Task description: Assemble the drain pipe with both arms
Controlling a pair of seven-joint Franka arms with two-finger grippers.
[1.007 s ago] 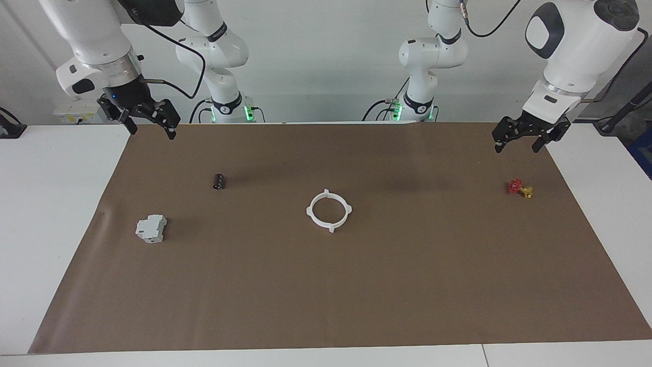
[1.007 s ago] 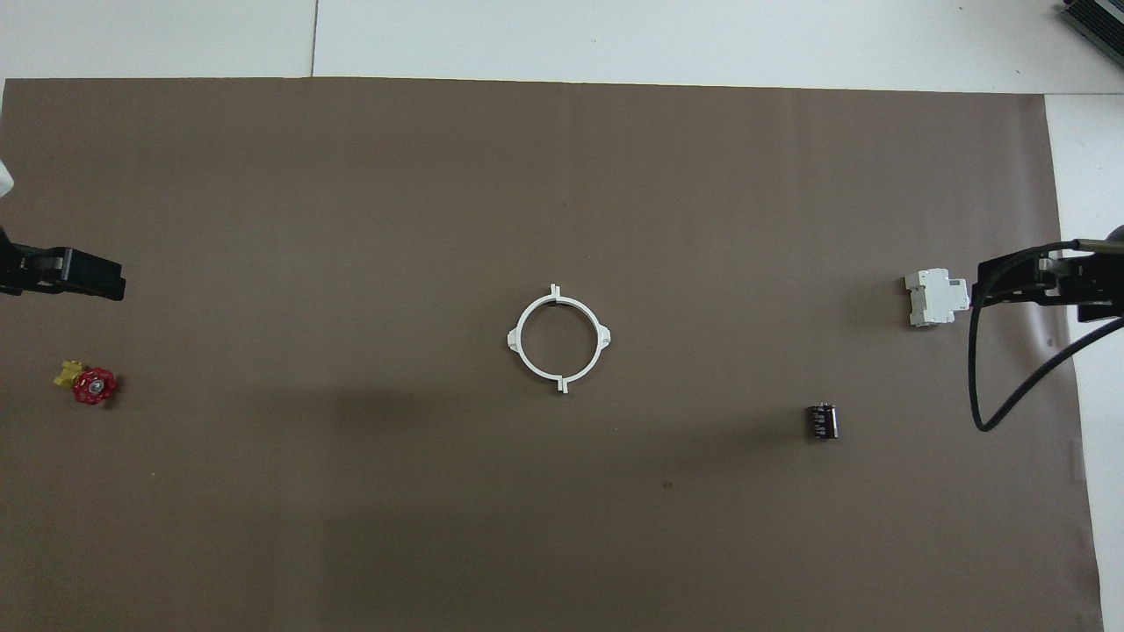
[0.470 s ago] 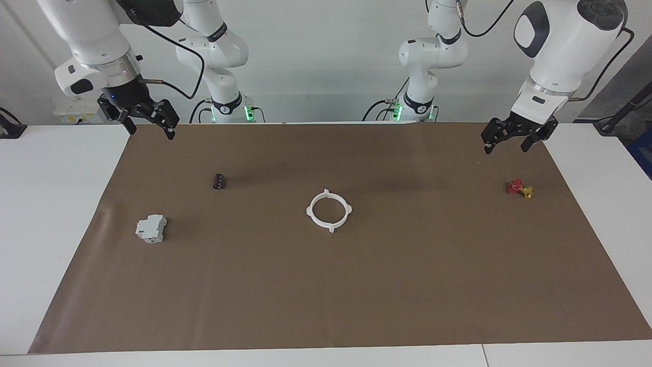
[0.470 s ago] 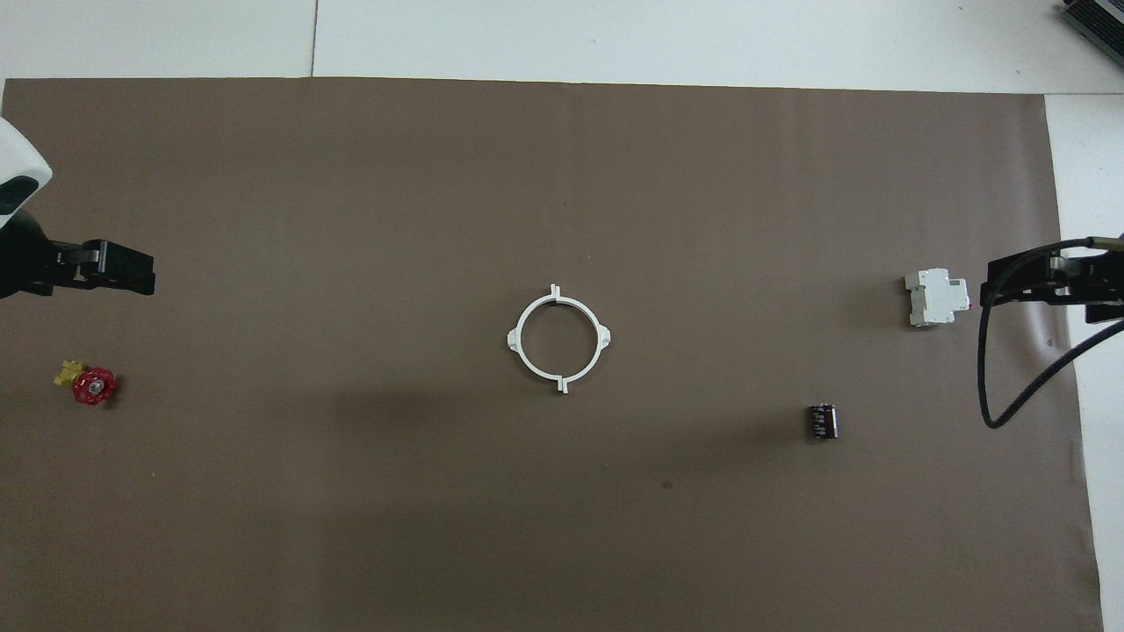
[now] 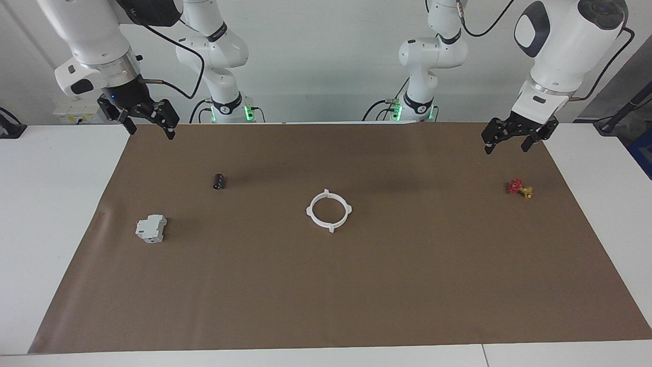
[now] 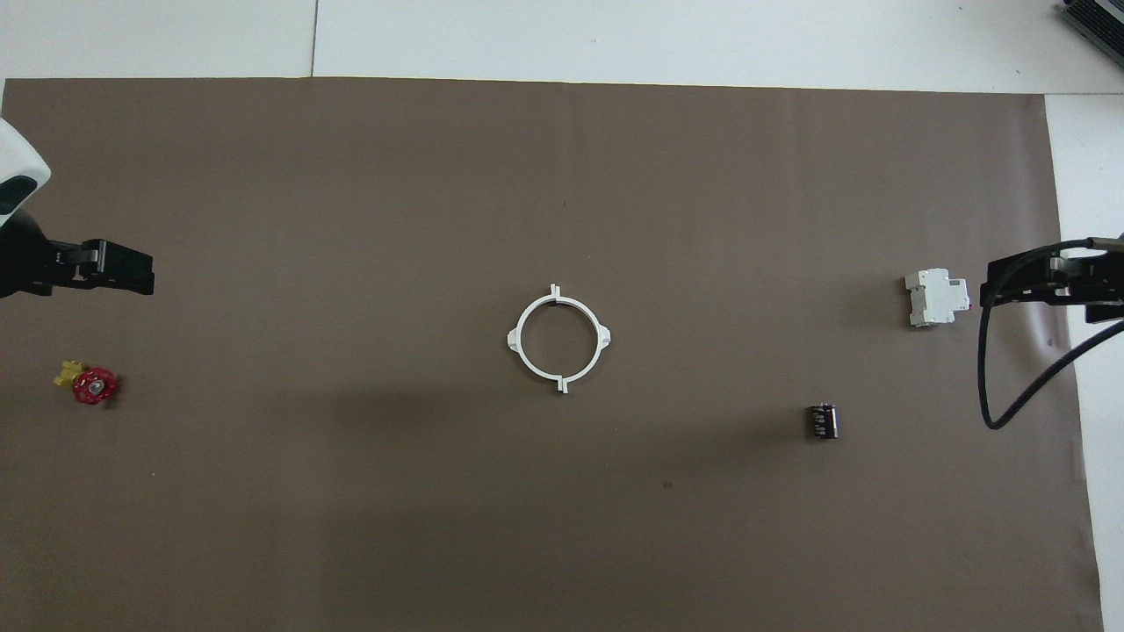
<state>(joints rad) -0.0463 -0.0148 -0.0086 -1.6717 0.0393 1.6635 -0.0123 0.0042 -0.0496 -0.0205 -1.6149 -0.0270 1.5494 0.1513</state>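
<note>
Two white half-arcs sit joined as one tabbed ring point(image 5: 329, 210), the drain pipe, at the centre of the brown mat point(image 5: 356, 285) in the facing view and just as central in the overhead view point(image 6: 558, 338). It lies flat, touched by neither arm.

At the upper right of the facing frame the left tool point(image 5: 506, 143) hangs in the air over the mat's corner, its fingers apart and holding nothing. Below it in that frame, at the right middle, lies a small red-and-yellow valve point(image 5: 519, 188); in the overhead view the valve point(image 6: 88, 384) is at the left edge, lower than the tool point(image 6: 118, 270).

At the upper left of the facing frame the right tool point(image 5: 150, 130) hangs over the mat's edge, fingers likewise apart and empty. A dark little cylinder point(image 5: 219, 181) lies left of centre, and a grey-white block point(image 5: 151, 228) lies lower and further left. In the overhead view the block point(image 6: 936, 298) is at the right middle, just beside the right tool's tip point(image 6: 1010, 281), with the cylinder point(image 6: 823, 420) below it.

The white desk point(image 5: 56, 204) shows around the mat.
</note>
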